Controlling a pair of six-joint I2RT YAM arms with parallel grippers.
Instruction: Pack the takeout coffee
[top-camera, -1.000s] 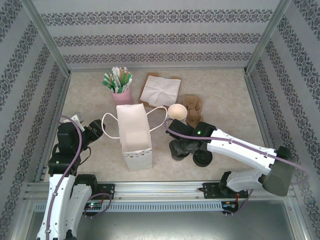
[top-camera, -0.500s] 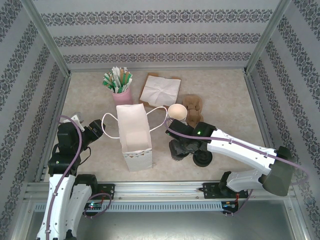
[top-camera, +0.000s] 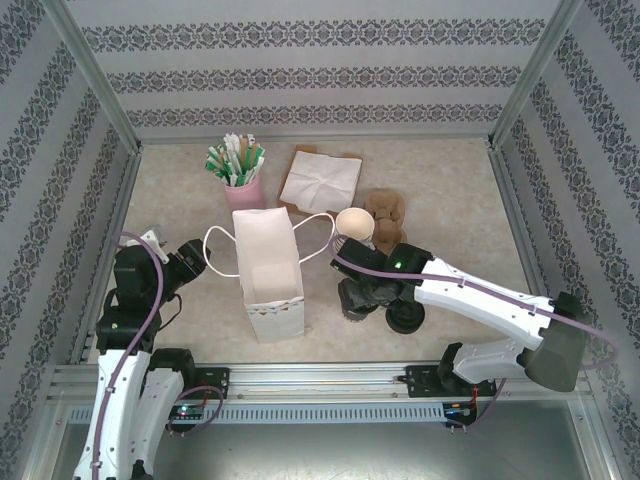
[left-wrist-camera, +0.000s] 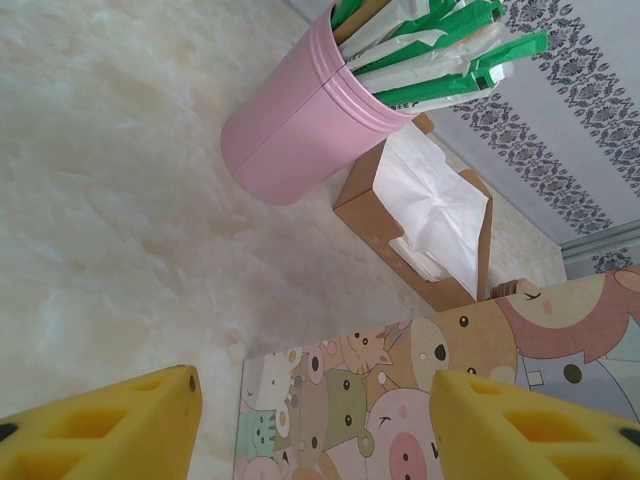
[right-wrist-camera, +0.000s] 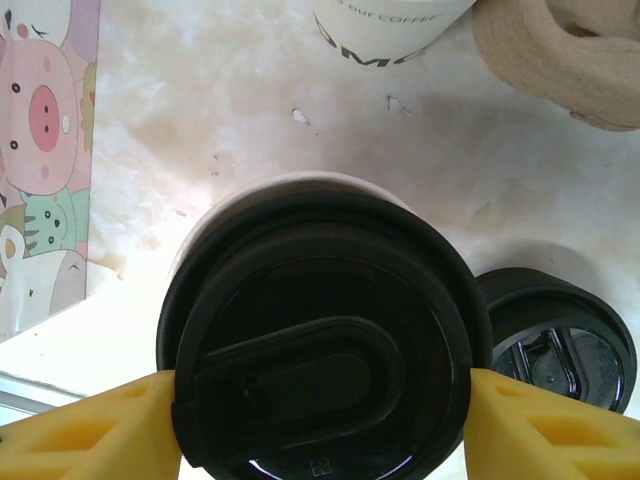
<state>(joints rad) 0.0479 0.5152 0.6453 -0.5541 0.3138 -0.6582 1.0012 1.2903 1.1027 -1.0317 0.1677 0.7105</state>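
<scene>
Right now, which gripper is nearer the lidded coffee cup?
Right. The right gripper straddles the coffee cup, with one finger on each side of it. The left gripper sits on the far side of the paper bag, well away from the cup.

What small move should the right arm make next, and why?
Probably press the lid down onto the coffee. The right gripper is part open, with fingers on both sides of its lid, and the bag stands just to its left.
</scene>
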